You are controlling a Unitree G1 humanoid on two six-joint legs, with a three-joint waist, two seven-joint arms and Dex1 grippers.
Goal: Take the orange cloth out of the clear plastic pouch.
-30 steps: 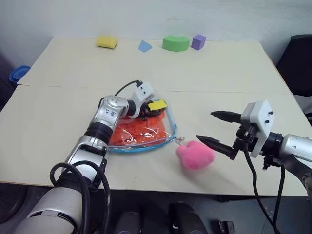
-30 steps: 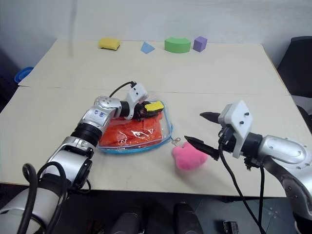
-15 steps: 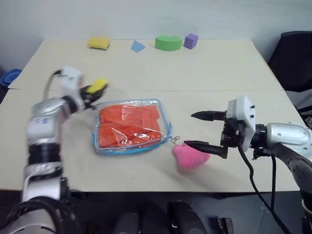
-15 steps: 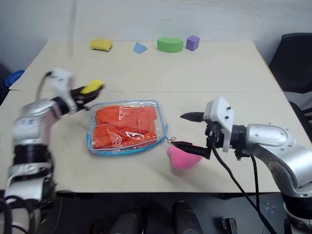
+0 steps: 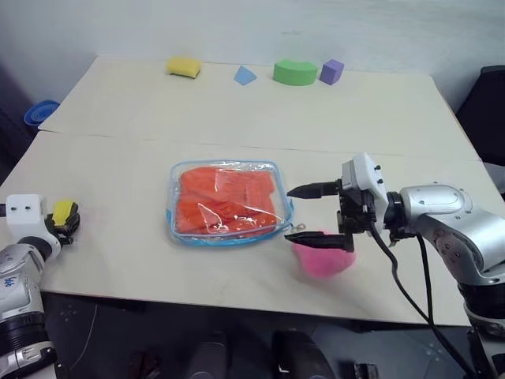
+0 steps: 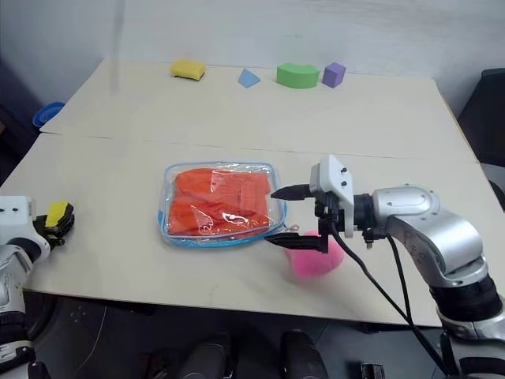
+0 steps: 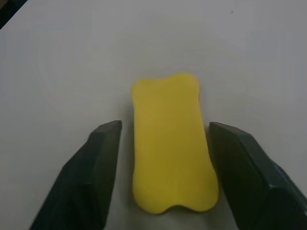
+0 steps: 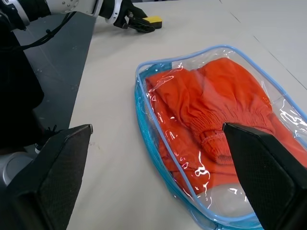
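left wrist view: i've carried the yellow block [image 7: 171,143] well clear of the clear plastic pouch [image 5: 229,202]; left end effector [image 7: 163,177] now spread around it. right end effector [image 5: 312,213] spread beside the pouch; orange cloth [image 5: 227,197] still inside.

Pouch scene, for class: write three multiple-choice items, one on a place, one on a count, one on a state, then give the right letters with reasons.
1. Where is the orange cloth?
A. inside the clear plastic pouch
B. on the pink plush
C. at the far edge

2. How many small shapes lie along the table's far edge?
A. two
B. four
C. six

3. How stands the right gripper?
A. shut on the cloth
B. open, beside the pouch
C. shut on the plush

Answers: A, the cloth shows through the plastic; B, yellow, blue, green and purple pieces; B, its fingers stand apart, holding nothing.
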